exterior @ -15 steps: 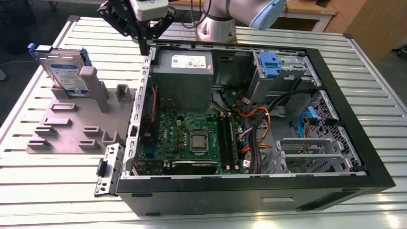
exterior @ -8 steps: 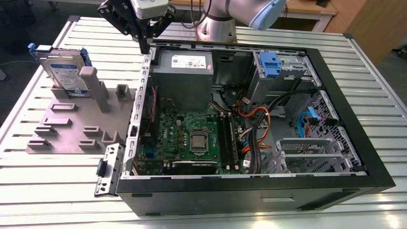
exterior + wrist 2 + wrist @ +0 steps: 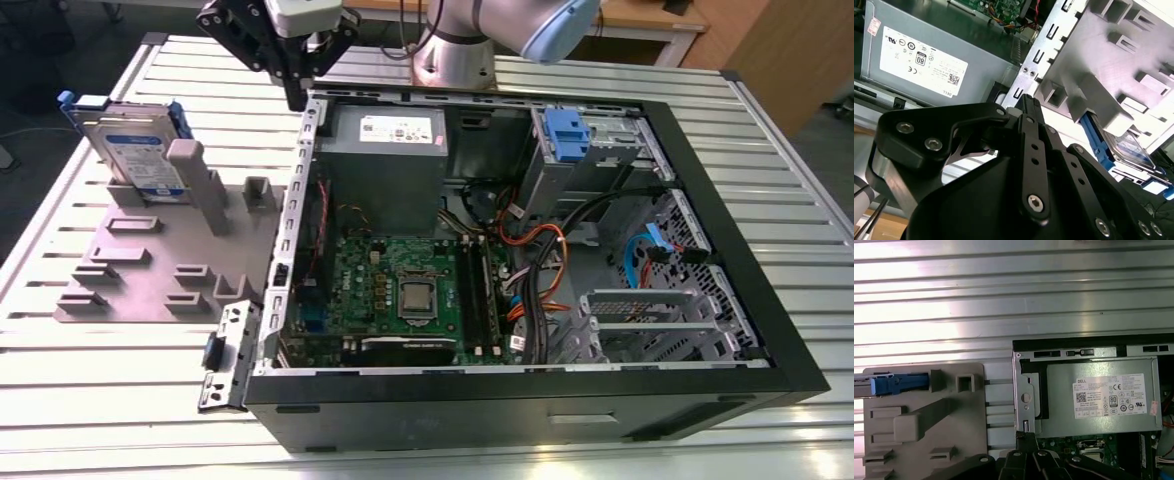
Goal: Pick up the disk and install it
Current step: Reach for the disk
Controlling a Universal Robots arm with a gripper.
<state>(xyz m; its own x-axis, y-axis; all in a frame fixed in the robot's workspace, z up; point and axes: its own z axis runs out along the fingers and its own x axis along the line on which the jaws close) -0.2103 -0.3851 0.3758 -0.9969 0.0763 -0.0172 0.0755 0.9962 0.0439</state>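
Observation:
The disk [image 3: 136,150], silver with a blue-and-white label and blue frame, stands on edge in a slot at the far end of the grey fixture [image 3: 147,275], at the exterior view's left. In the second wrist view the disk [image 3: 1130,148] shows partly behind a fixture post; in the first wrist view the disk [image 3: 899,384] appears as a blue edge. My black gripper [image 3: 295,98] hangs over the far left corner of the open computer case [image 3: 534,385], to the right of the disk and apart from it. The gripper [image 3: 1024,100] [image 3: 1026,436] is shut and holds nothing.
Inside the case a grey metal box with a white sticker [image 3: 384,130] lies just beside the gripper. A blue plastic clip [image 3: 567,135] sits in the drive bay at the far right. Cables [image 3: 534,250] and the green board [image 3: 400,290] lie on the case floor. The ribbed metal table [image 3: 107,400] surrounds everything.

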